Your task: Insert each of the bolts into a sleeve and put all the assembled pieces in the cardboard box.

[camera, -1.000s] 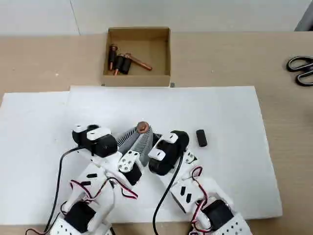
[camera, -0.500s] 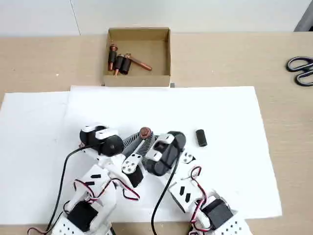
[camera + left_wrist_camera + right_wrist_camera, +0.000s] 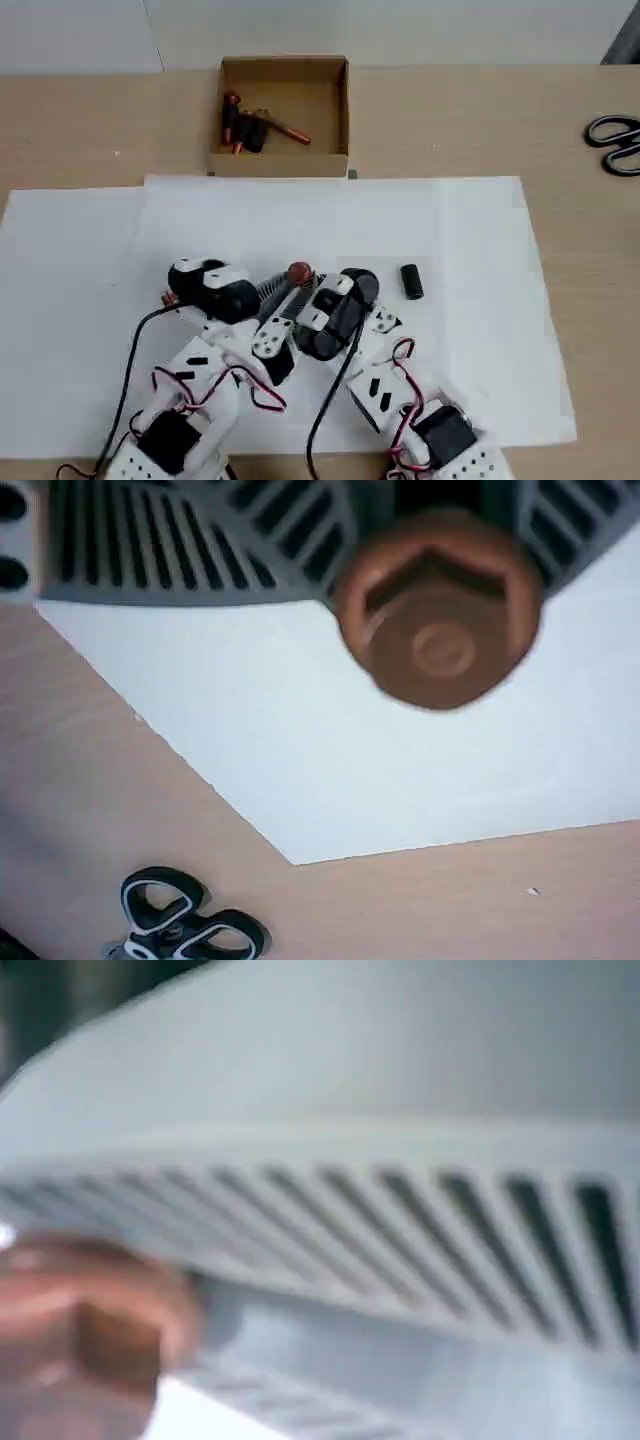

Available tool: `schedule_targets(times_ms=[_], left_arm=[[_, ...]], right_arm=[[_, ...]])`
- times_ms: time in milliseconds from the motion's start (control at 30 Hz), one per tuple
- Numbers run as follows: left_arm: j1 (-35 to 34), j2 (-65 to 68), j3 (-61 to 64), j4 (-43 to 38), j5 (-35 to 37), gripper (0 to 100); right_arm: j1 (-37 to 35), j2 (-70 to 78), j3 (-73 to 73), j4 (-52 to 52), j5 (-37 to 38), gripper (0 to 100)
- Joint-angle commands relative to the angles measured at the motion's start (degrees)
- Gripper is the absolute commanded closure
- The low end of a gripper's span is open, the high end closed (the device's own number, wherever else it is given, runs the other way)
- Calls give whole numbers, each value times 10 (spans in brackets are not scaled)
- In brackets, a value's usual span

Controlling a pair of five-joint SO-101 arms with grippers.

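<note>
Clamping bolt in left gripper, mid-paper toward front edge; alongside, right gripper, grip unclear; nearby, loose sleeve.

A light wooden table spans the high view, and a large white paper, seemingly two overlapping sheets with a stepped edge at the far left, covers most of its near part. Black-handled scissors lie on the bare wood at the right edge, well apart from the paper. Beyond the table's far edge runs a pale, evenly lit strip, wall or floor I cannot tell, with a dark grey shape in its right corner.
</note>
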Motion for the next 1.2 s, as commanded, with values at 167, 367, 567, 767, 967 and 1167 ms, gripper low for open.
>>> schedule_targets(times_ms=[167, 367, 567, 767, 967, 1167], left_arm=[[6, 2, 9, 29, -46, 992], [6, 2, 9, 30, -84, 888], [6, 4, 9, 30, -86, 813], [6, 2, 9, 30, -90, 813], [3, 2, -37, 29, -89, 813], [2, 2, -78, 29, -90, 813]], right_arm=[[25, -8, -47, -41, 4, 996], [25, -8, -47, -40, 4, 996], [25, -8, -35, -40, 5, 996], [24, -8, -32, -41, 4, 996], [27, -8, -29, -40, 4, 996], [27, -8, -11, -40, 4, 996]])
